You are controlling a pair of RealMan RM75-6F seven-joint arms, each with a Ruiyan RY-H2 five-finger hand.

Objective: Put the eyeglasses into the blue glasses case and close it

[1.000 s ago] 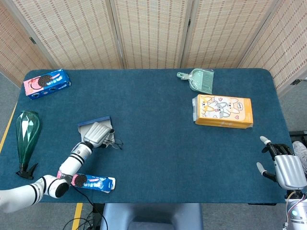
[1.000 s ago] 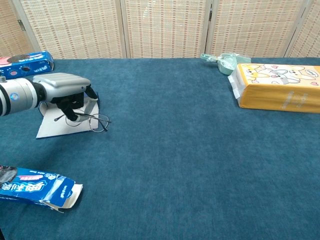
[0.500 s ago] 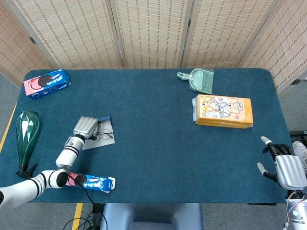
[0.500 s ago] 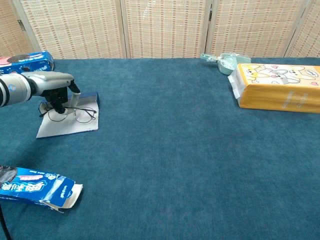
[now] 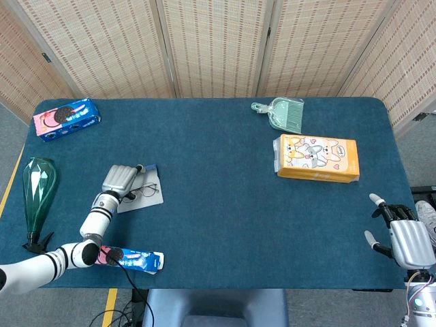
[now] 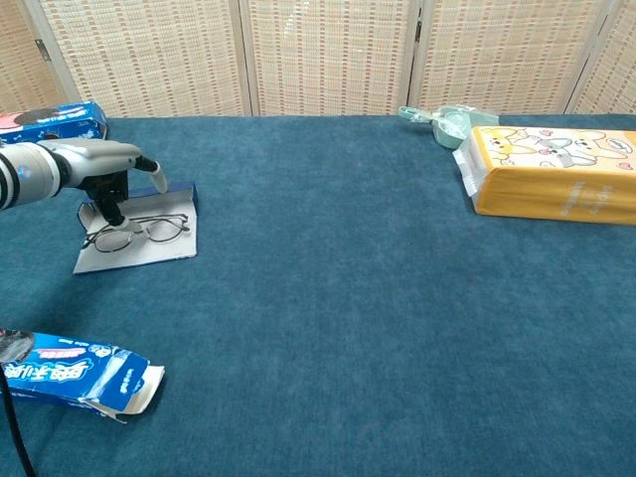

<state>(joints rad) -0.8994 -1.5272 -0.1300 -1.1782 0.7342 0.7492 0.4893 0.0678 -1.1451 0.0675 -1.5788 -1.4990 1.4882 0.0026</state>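
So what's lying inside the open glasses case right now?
The eyeglasses lie on the grey lining of the open blue glasses case. The left hand hangs over its back edge, hiding that part.

No print I can read. Blue cookie box [image 5: 67, 118] far left and blue packet [image 6: 75, 371] near left carry lettering, too small and blurred to make out.

Blue-carpeted table [image 5: 225, 170] is backed by woven folding screens [image 5: 214, 44]; grey floor [image 5: 10, 146] with a yellow line [image 5: 8, 187] is seen left of the table.
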